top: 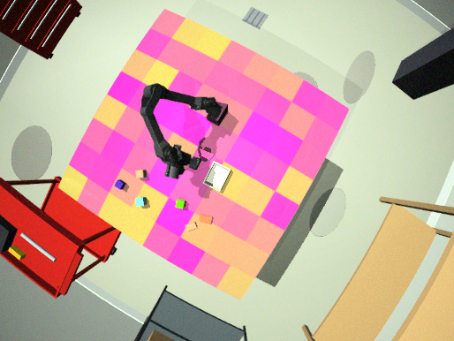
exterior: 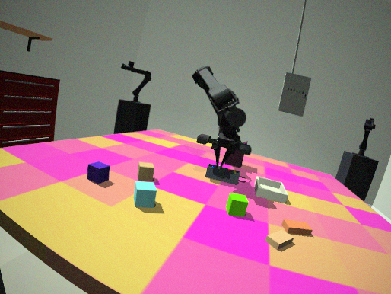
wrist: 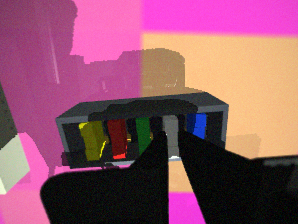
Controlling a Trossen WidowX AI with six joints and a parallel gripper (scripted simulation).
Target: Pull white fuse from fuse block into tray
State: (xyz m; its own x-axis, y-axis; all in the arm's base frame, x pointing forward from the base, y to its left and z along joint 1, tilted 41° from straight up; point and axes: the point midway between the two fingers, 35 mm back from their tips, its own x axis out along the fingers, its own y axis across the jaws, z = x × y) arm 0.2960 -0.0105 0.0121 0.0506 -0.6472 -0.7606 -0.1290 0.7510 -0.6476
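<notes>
The dark fuse block (exterior: 222, 177) (wrist: 212, 100) stands on the table. In the wrist view the white fuse (wrist: 171, 124) sits in it between the green fuse (wrist: 143, 131) and the blue fuse (wrist: 199, 125); the red fuse (wrist: 117, 136) and yellow fuse (wrist: 92, 142) are further left. My gripper (wrist: 171, 136) (exterior: 220, 166) is shut on the white fuse, one fingertip on each side. The fuse is upright in its slot. The pale tray (top: 218, 176) (exterior: 271, 195) is empty, beside the block; its edge shows in the wrist view. The arm hides the block in the top view.
A green cube (top: 180, 203) (exterior: 237, 205), a cyan cube (top: 140, 201) (exterior: 145, 194), a dark blue cube (top: 119, 184) (exterior: 98, 172) and a tan block (top: 140, 174) (exterior: 146, 171) stand around. An orange block (top: 206, 219) (exterior: 297, 227) and a flat tan block (top: 191, 226) (exterior: 280, 241) lie beyond the tray.
</notes>
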